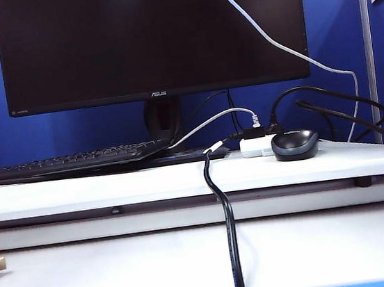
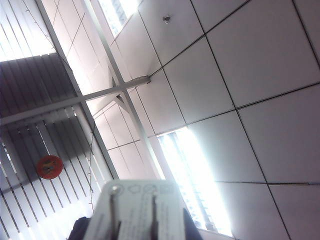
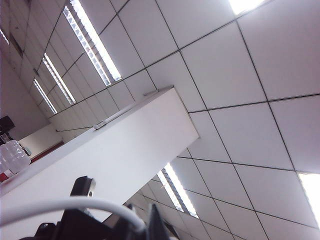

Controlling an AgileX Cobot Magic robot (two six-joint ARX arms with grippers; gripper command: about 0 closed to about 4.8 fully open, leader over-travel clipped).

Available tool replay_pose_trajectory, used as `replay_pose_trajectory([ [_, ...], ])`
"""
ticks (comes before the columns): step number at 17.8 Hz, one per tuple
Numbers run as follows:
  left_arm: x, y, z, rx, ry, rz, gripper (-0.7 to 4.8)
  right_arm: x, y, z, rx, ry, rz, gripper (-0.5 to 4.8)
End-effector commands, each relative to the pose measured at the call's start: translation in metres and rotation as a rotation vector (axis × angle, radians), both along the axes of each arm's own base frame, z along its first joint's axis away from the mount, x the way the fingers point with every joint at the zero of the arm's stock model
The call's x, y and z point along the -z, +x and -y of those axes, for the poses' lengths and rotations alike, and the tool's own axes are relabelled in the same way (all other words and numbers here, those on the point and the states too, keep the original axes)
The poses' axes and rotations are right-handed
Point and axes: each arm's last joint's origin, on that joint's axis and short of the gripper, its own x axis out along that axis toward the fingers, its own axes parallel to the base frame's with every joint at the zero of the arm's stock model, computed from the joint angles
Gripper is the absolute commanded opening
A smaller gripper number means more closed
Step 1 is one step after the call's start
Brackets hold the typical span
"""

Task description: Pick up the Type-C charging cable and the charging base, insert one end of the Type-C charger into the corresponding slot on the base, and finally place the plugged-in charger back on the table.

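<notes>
In the left wrist view the charging base [image 2: 134,210], a white block with two metal prongs facing the camera, sits between the dark fingers [image 2: 82,231] of my left gripper [image 2: 137,227], which is shut on it and points at the ceiling. Its slot is hidden. In the right wrist view the white Type-C charging cable [image 3: 75,204] arcs across into my right gripper [image 3: 146,229], which is shut on it. In the exterior view a long white cord [image 1: 270,39] hangs from above the frame across the monitor to the table [image 1: 148,185]. Neither gripper shows in the exterior view.
On the table stand a black monitor [image 1: 151,36], a black keyboard [image 1: 68,161], a dark mouse [image 1: 295,144] and a flat white box [image 1: 254,147] with black plugs. A thick black cable [image 1: 229,237] drops over the front edge. A shorter white cord [image 1: 207,123] runs to the box.
</notes>
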Motion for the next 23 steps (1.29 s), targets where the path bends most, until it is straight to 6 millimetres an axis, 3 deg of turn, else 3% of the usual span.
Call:
replay_pose_trajectory([
  [1,-0.0061,-0.0096,-0.0027,0.005,-0.014,0.039,-0.06,-0.0021,-0.0033,0.0015,-0.003,0.014,0.025,-0.01],
  [23,-0.0056,-0.0119,-0.0019,0.039,0.042,0.038,-0.06,0.0006,0.0004,-0.0003,-0.042,0.012,-0.023,-0.01],
])
